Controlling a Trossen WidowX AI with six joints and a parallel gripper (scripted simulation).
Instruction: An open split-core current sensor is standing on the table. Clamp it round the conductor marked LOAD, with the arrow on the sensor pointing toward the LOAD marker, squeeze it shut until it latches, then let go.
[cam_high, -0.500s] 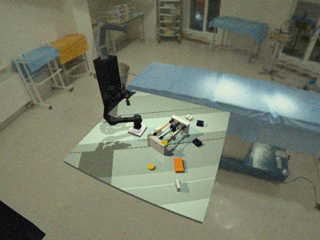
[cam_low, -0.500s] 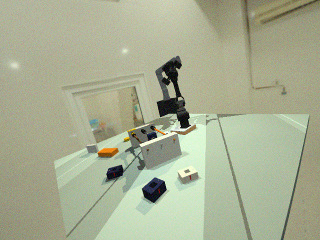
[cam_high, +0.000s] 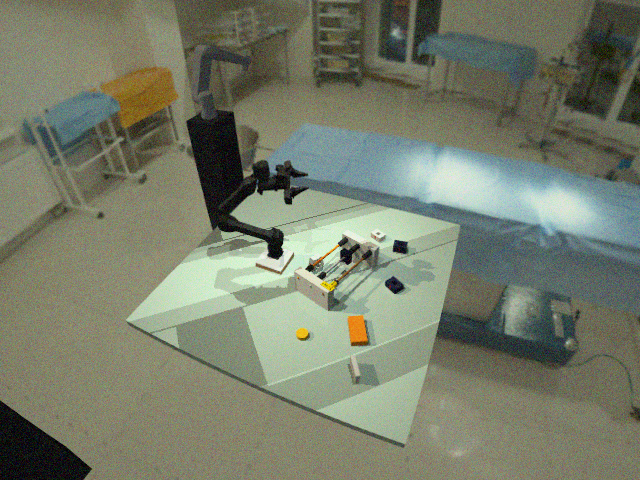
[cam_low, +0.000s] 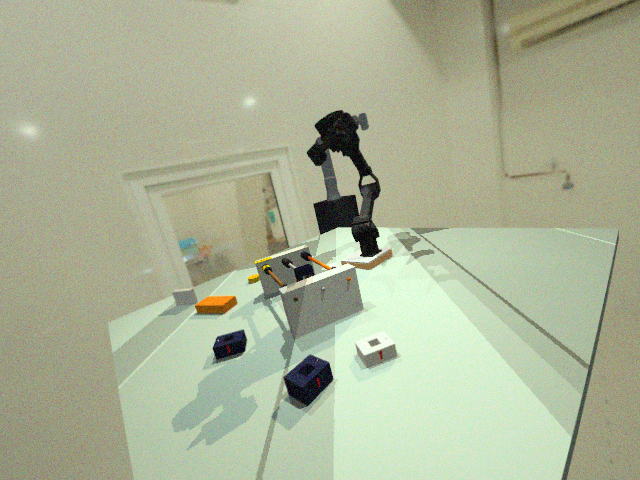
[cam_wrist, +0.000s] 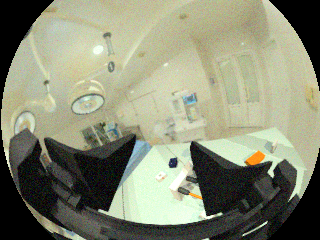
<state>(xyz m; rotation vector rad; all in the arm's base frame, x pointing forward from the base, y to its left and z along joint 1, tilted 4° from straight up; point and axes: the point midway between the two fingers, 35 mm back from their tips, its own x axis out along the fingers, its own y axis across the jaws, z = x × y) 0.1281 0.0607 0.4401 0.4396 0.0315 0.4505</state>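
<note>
Hand (cam_high: 302, 182) hangs released and empty high above the bench (cam_high: 217, 320), and we find the sensor blocks, one white (cam_high: 377, 235) and two navy (cam_high: 394, 284), well apart beyond the conductor fixture (cam_high: 313, 287), though we cannot tell which is open.

Open air around raised fingers; conductor fixture (cam_high: 312, 288) and scattered blocks (cam_high: 394, 284) below.
</note>
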